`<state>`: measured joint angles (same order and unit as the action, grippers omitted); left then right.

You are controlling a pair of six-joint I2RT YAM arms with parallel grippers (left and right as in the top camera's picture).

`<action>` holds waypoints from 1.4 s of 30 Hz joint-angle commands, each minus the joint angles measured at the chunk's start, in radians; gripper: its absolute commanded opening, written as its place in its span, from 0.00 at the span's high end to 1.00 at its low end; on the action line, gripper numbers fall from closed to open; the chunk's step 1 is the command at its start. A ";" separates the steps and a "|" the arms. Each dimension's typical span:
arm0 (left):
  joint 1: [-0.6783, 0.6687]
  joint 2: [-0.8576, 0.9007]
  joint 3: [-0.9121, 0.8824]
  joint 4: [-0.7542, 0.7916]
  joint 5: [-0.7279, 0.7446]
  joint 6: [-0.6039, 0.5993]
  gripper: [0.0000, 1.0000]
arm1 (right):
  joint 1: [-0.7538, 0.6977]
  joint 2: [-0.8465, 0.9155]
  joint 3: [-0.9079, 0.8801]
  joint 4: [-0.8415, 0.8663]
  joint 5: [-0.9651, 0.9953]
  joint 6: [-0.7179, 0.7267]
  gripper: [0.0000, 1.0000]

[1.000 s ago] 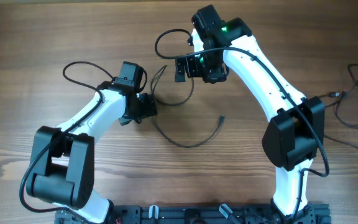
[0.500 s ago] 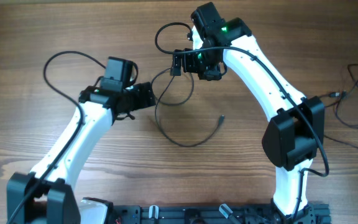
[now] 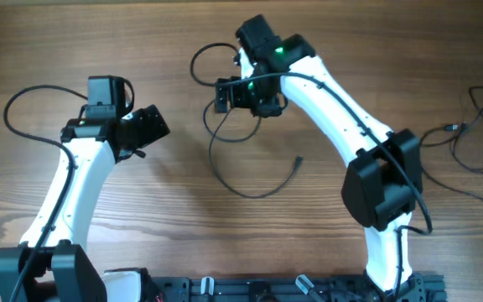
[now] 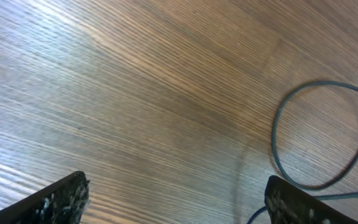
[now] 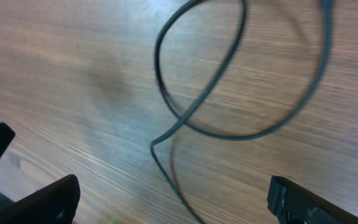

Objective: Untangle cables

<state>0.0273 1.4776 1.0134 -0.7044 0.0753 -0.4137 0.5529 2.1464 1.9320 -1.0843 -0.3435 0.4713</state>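
Note:
One thin black cable lies in a loose curve mid-table, its plug end to the right. Its upper loop sits under my right gripper. In the right wrist view the gripper is open above this cable loop, and a strand runs between the fingers without being pinched. My left gripper is open and empty, left of the cable. The left wrist view shows its fingers over bare wood, with a cable loop at the right. More cables lie at the far right edge.
The wooden table carries only the cables. Thicker black arm cables arc beside the left arm and above the right wrist. The arm bases and a black rail stand along the front edge.
My left gripper has drawn away leftward from the cable, by a small part of the table's width. My right gripper has shifted slightly left. The cable's upper loop has shifted a little.

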 commanded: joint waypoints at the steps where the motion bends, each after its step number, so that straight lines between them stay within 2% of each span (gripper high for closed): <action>1: 0.021 -0.009 0.000 -0.012 -0.006 -0.014 0.07 | 0.039 0.043 -0.010 0.006 0.076 0.030 0.02; 6: 0.021 -0.009 0.000 -0.019 -0.006 -0.013 0.08 | 0.079 0.092 -0.010 0.028 0.121 0.038 0.11; 8: 0.021 -0.009 0.000 -0.023 -0.006 -0.013 0.08 | 0.095 0.123 -0.010 0.043 0.127 0.054 0.19; 10: 0.021 -0.009 0.000 -0.029 -0.006 -0.013 0.08 | 0.102 0.142 -0.010 0.056 0.127 0.053 0.38; 11: 0.021 -0.009 0.000 -0.033 -0.006 -0.013 0.09 | 0.102 0.151 -0.010 0.062 0.128 0.052 0.58; 12: 0.021 -0.009 0.000 -0.037 -0.006 -0.013 0.09 | 0.102 0.151 -0.010 0.066 0.133 0.052 0.72; 14: 0.021 -0.009 -0.002 -0.042 -0.006 -0.013 0.10 | 0.095 0.146 -0.009 0.066 0.169 0.051 0.87; 16: 0.021 -0.009 -0.002 -0.049 -0.006 -0.013 0.10 | 0.065 0.122 -0.008 0.060 0.195 0.002 0.96; 19: 0.021 -0.009 -0.002 -0.048 -0.006 -0.014 0.10 | -0.005 0.058 0.001 0.015 0.228 -0.079 0.96; 25: 0.021 -0.008 -0.002 -0.048 -0.005 -0.014 0.11 | -0.207 -0.167 0.037 -0.061 0.470 -0.255 0.96; 29: 0.021 -0.006 -0.002 -0.048 -0.005 -0.014 0.11 | -0.375 -0.377 0.037 -0.008 0.626 -0.262 0.96; 35: 0.021 -0.003 -0.021 -0.036 -0.005 -0.021 0.11 | -0.673 -0.627 0.037 0.185 0.639 -0.261 0.96; 39: 0.021 -0.002 -0.051 -0.014 -0.004 -0.044 0.12 | -0.771 -0.661 0.037 0.206 0.637 -0.261 0.96; 42: 0.021 -0.002 -0.053 -0.005 -0.005 -0.044 0.12 | -0.782 -0.660 0.037 0.180 0.635 -0.262 0.96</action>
<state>0.0425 1.4776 0.9726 -0.7212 0.0757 -0.4362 -0.2222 1.4754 1.9656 -0.8879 0.2806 0.2287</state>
